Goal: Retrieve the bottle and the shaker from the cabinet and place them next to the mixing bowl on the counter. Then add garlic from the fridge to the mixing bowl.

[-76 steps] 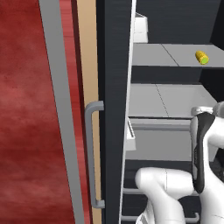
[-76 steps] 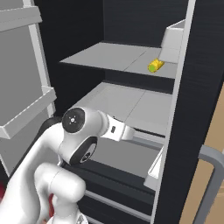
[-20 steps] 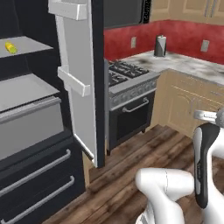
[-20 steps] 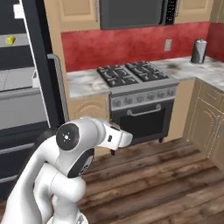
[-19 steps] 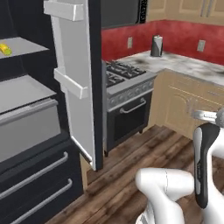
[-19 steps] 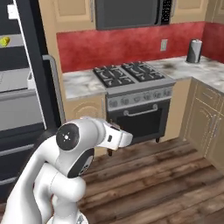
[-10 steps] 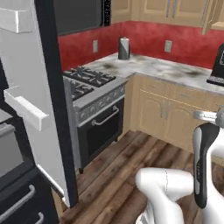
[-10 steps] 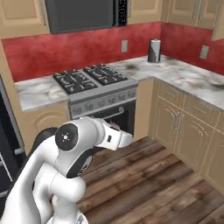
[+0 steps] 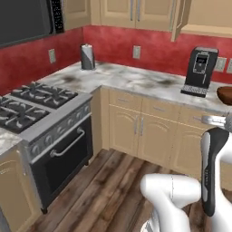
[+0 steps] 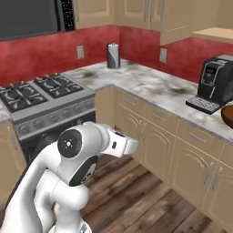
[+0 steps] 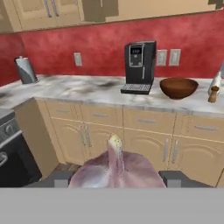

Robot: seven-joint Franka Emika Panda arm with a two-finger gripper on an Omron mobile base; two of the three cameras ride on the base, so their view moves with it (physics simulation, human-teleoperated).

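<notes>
In the hand view my gripper (image 11: 117,177) is shut on a pale purple garlic (image 11: 116,166) bulb that bulges up between the two dark fingertips (image 11: 61,177). Across the room the dark wooden mixing bowl (image 11: 178,87) sits on the marble counter (image 11: 87,89). The brown shaker (image 11: 213,94) and the white bottle (image 11: 216,81) stand just right of it. The bowl (image 9: 225,94) also peeks in at the right edge of the left base view and of the right base view (image 10: 228,114). The tan cabinet (image 10: 214,32) hangs above with a door open. The fridge is out of view.
A black coffee machine (image 11: 139,65) stands on the counter left of the bowl. A grey canister (image 9: 87,56) sits in the corner. The gas stove (image 9: 41,113) is at the left, tan base cabinets (image 9: 145,129) line the counter, and wood floor (image 9: 104,186) lies between.
The base has swung away from the fridge, so both base views have swept past the stove to the counter corner. The arm has drawn back and sits somewhat lower.
</notes>
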